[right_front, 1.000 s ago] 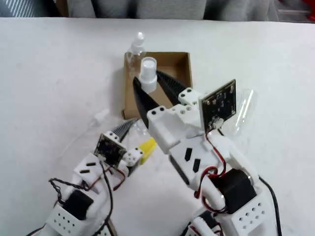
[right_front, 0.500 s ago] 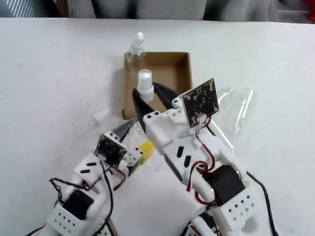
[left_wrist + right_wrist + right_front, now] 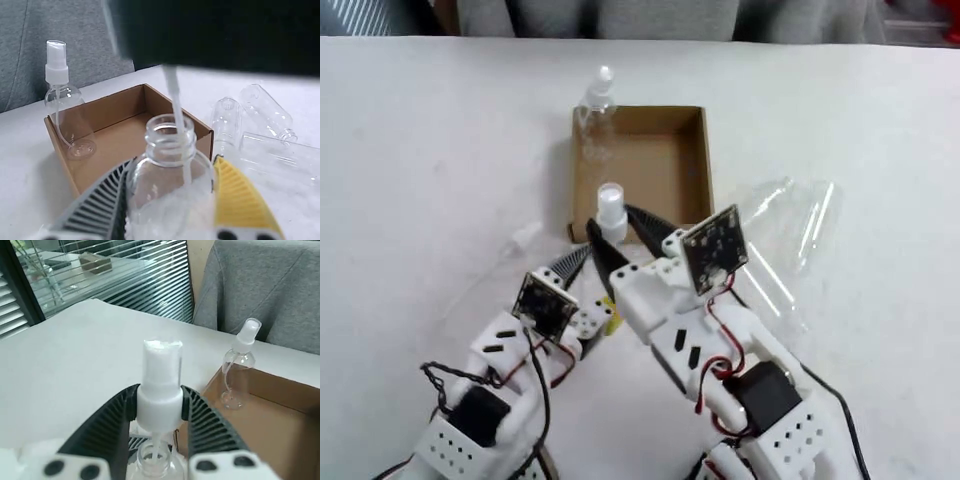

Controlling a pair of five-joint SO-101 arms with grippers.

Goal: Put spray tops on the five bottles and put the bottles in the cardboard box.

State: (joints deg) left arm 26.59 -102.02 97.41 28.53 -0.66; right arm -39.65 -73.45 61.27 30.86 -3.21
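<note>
My left gripper [image 3: 172, 175] is shut on an open clear bottle [image 3: 169, 150], held upright just in front of the cardboard box [image 3: 120, 132]. Directly above it, my right gripper [image 3: 160, 396] is shut on a white spray top [image 3: 161, 382]. The top's thin tube [image 3: 176, 107] hangs down into the bottle's neck [image 3: 152, 460]. In the high view the spray top [image 3: 611, 208] sits at the box's [image 3: 665, 160] near edge, over my left gripper [image 3: 588, 270]. One capped bottle [image 3: 594, 112] stands in the box's far left corner.
Several open clear bottles [image 3: 790, 225] lie on the table right of the box. A loose spray top [image 3: 524, 238] with its tube lies left of the box, near my left arm. The white table stretches wide on both sides.
My right gripper has drawn back from over the box toward my left gripper with the spray top and come lower. The left arm has stayed put.
</note>
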